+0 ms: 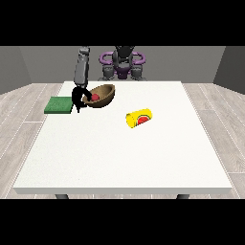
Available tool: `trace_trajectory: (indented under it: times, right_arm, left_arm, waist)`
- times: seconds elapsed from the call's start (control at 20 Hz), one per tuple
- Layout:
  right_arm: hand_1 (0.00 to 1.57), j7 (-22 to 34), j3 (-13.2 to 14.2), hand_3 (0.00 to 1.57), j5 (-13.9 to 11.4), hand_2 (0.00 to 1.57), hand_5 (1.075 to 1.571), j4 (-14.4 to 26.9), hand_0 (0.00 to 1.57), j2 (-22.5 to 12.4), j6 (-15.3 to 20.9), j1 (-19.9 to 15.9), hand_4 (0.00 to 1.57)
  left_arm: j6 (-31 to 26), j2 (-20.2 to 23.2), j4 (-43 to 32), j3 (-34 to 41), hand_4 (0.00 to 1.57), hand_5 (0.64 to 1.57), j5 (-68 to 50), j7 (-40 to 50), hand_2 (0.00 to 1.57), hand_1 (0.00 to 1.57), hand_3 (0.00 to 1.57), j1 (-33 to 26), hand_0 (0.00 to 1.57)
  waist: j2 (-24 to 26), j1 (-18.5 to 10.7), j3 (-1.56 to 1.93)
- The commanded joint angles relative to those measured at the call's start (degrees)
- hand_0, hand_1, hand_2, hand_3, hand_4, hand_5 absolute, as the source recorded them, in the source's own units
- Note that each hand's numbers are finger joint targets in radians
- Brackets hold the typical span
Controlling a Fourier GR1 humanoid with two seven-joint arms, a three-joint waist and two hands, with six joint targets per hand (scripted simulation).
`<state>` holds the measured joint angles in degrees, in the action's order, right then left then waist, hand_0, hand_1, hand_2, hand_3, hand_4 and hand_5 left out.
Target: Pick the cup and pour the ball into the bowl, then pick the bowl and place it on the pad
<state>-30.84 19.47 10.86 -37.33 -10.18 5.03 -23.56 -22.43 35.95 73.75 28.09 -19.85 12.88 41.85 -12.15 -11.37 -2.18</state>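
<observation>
Bowl [101, 95] tilted w/ ball [95, 97] inside, rim pinched by fingers of hand [78, 97] at view's left, just beside pad [59, 105] — cup [139, 118] on its side mid-table — risk: more tilt could roll ball out.

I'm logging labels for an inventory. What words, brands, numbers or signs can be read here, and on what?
None can be read.
The yellow cup, lying on its side, bears a red and green picture, no legible lettering.
The bowl, green pad and table show no markings.
</observation>
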Motion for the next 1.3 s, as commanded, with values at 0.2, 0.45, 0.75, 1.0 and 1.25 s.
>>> trace_trajectory:
  times: [0.2,0.45,0.75,1.0,1.25]
  right_arm:
    - [1.57,11.6,-2.4,1.29,-4.8,1.57,1.542,1.9,1.57,-5.6,8.3,2.8,0.99]
    - [1.57,23.8,-6.2,1.11,-7.0,1.57,1.548,-3.2,1.57,-11.0,8.4,1.2,1.03]
    - [1.57,36.9,-7.4,0.87,-7.6,1.57,1.556,-5.9,1.57,-19.6,2.9,-5.3,1.06]
    - [1.57,43.8,-7.4,0.55,-7.5,1.57,1.567,-8.6,1.57,-23.9,-0.8,-9.1,1.10]
    - [1.57,39.7,-4.2,0.67,-4.8,1.57,1.566,-8.4,1.57,-25.4,-4.8,-6.0,1.07]
  left_arm:
    - [-0.9,1.7,-2.6,1.3,1.16,1.527,-1.4,0.9,0.00,0.00,0.00,0.2,0.00]
    - [-1.9,2.1,-7.6,2.8,1.19,1.528,-0.8,-1.1,0.00,0.00,0.00,-3.3,0.00]
    - [-1.1,2.8,-11.0,3.4,1.20,1.537,2.2,-5.6,0.00,0.00,0.00,-7.0,0.00]
    - [-3.1,5.4,-15.2,4.8,1.20,1.545,2.2,-9.3,0.00,0.00,0.00,-8.6,0.00]
    - [-2.7,7.9,-17.2,6.4,1.20,1.542,2.1,-11.1,0.00,0.00,0.00,-10.8,0.00]
  waist:
    - [-0.5,0.2,1.94]
    - [5.2,3.8,1.82]
    - [6.4,7.8,2.09]
    - [6.6,10.4,2.13]
    - [6.3,12.1,2.17]
